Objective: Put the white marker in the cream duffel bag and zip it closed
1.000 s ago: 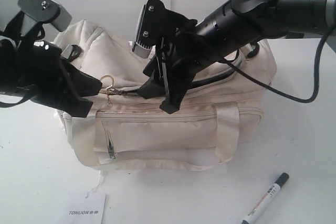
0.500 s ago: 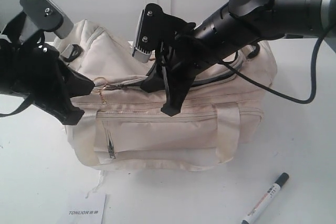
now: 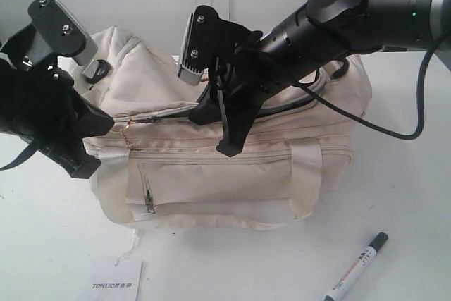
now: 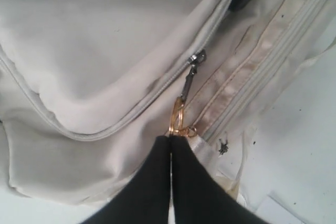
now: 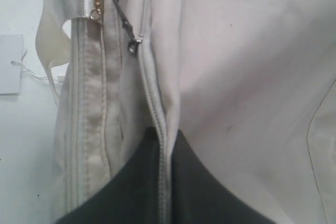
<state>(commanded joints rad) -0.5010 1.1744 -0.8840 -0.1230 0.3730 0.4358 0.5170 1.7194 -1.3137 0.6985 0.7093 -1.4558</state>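
Note:
The white marker lies on the table in front of the bag's right end, away from both grippers. The cream duffel bag stands in the middle. My left gripper is shut on the gold ring of the top zip's pull, at the bag's left end. The slider sits just beyond the ring. My right gripper is shut on the bag's zip seam near the middle of its top. The zip looks shut between the two grippers.
A white card printed TONLION lies on the table in front of the bag's left end. The right arm and its cable pass over the bag's right half. A pale wall stands close behind the bag.
My left gripper has moved left and down with the gold ring, drawing the slider along the top zip toward the bag's left end. The right gripper has barely moved. The marker has stayed put.

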